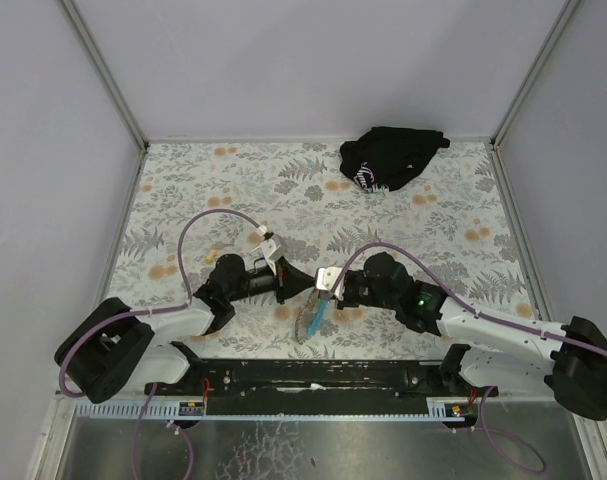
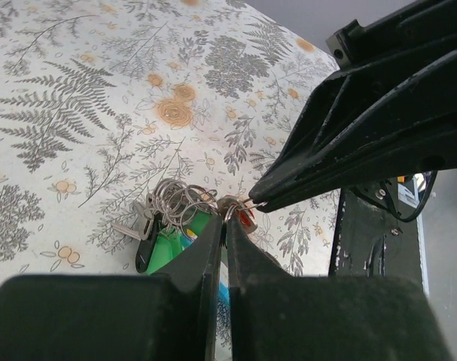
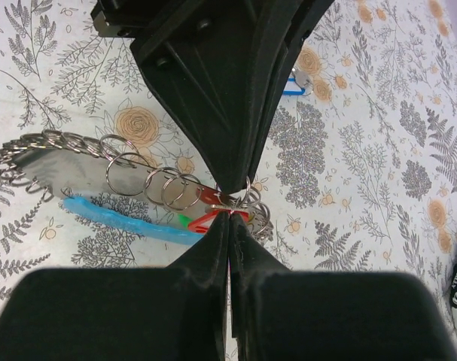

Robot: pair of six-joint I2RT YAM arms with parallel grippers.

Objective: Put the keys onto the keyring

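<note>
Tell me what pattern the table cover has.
Grey fern leaves and orange flowers on white; the table cover shows best in the left wrist view.

1. The left arm stretches in low from its base at the near edge. Its elbow is bent and its wrist is aimed toward the centre.
2. The right arm mirrors it from the opposite side, with its forearm angled inward and its wrist held low.
3. The left gripper has its jaws pressed together, with no gap between the fingers.
4. The right gripper is likewise closed, tapering to a narrow point.
5. The two sets of fingertips meet nose to nose midway between the bases, touching or all but touching.
</note>
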